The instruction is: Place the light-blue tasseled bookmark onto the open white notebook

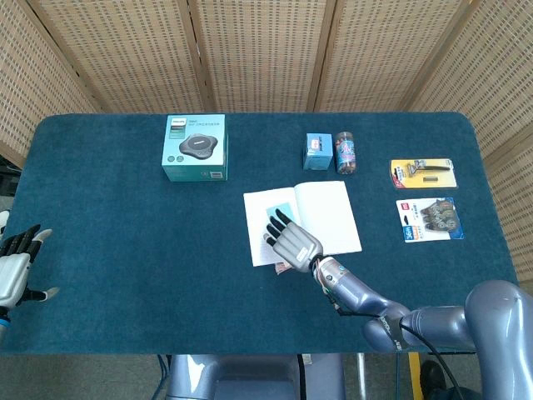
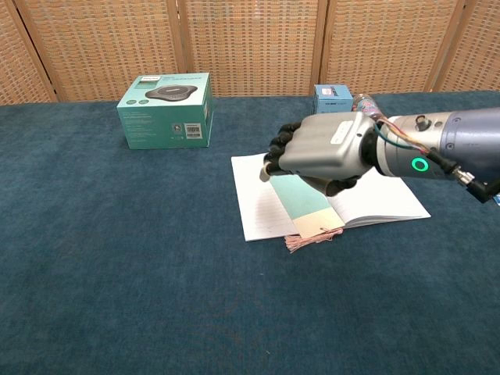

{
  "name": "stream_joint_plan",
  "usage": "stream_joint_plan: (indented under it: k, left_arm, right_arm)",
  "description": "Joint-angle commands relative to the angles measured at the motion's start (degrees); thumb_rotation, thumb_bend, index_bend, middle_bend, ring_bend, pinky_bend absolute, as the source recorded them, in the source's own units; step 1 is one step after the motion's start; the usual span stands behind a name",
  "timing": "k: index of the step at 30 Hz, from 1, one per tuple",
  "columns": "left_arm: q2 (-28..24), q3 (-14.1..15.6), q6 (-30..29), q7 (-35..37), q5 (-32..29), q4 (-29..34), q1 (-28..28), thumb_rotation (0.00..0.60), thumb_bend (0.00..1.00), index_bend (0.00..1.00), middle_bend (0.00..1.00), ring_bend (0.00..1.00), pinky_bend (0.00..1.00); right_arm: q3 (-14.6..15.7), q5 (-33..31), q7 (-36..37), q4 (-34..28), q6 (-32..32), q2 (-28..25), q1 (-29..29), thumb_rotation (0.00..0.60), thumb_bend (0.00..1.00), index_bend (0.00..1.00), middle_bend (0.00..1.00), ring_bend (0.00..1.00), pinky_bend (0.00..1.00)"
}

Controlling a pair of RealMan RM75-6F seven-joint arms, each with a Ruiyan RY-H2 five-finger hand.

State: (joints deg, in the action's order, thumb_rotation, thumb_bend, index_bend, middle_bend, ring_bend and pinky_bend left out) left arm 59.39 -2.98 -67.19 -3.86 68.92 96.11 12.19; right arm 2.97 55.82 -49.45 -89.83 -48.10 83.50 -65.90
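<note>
Woven rattan screens [image 1: 250, 50] stand behind a bench [image 1: 125, 250] covered in dark teal cloth. Near the middle lies the open white notebook [image 2: 375, 201], and the light-blue tasseled bookmark [image 2: 301, 197] rests on its left page, near the spine. The bookmark's tan lower end and pinkish tassel [image 2: 311, 241] hang past the notebook's front edge onto the cloth.

The right hand [image 2: 320, 148] hovers just above the notebook's left page with its back turned up. Its dark fingers [image 2: 277, 150] are curled slightly and spread apart, and they hold nothing. From the head view the hand hides much of the bookmark, so only a strip of light blue shows beside the fingers. It looks clear of the card in the chest view, though that angle is not certain.

The left hand [image 1: 15, 271] sits at the far left edge of the bench, well apart from the notebook — fingers splayed, empty.

Along the back, a teal speaker box [image 1: 196, 147] stands to the left. A small blue box [image 1: 317, 152] and a dark jar [image 1: 345, 152] sit side by side just behind the notebook. To the right lie two blister packs — a yellow razor pack [image 1: 423, 173] and, nearer the front, a blue pack [image 1: 428, 218].
</note>
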Motion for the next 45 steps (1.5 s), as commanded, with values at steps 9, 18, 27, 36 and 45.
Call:
stream_joint_plan:
  k: [9,18,27,36,45]
  left_arm:
    - [-0.13,0.01,0.44,0.49,-0.12,-0.19,0.12,0.6,0.0,0.0,0.0,0.0,0.0]
    - [-0.13,-0.16,1.2,0.64,-0.67,-0.46,0.5,0.6,0.0,0.0,0.0,0.0,0.0]
    - [-0.13,-0.23,1.39,0.8,-1.04,-0.6,0.56,0.6,0.0,0.0,0.0,0.0,0.0]
    - [-0.18,-0.32,1.7,1.12,-1.33,-0.78,0.67,0.6,0.0,0.0,0.0,0.0,0.0]
    - [-0.13,-0.3,1.7,0.99,-1.4,-0.77,0.71,0.6,0.0,0.0,0.0,0.0,0.0]
  right_arm:
    - [-1.79,7.37,8.97,15.74,6.14,3.39,0.73,0.6,1.0,0.0,0.0,0.0,0.03]
    - [-2.23,6.19,6.8,20.01,8.89,7.27,-0.05,0.6,1.0,0.0,0.0,0.0,0.03]
    - [-3.09,5.85,5.18,22.44,9.91,9.74,-1.14,0.6,1.0,0.0,0.0,0.0,0.03]
    - [-2.11,4.0,2.0,27.05,11.29,12.28,-1.24,0.6,1.0,0.0,0.0,0.0,0.03]
    - [-1.63,2.25,-1.04,28.03,10.85,13.29,-0.9,0.6,1.0,0.0,0.01,0.0,0.03]
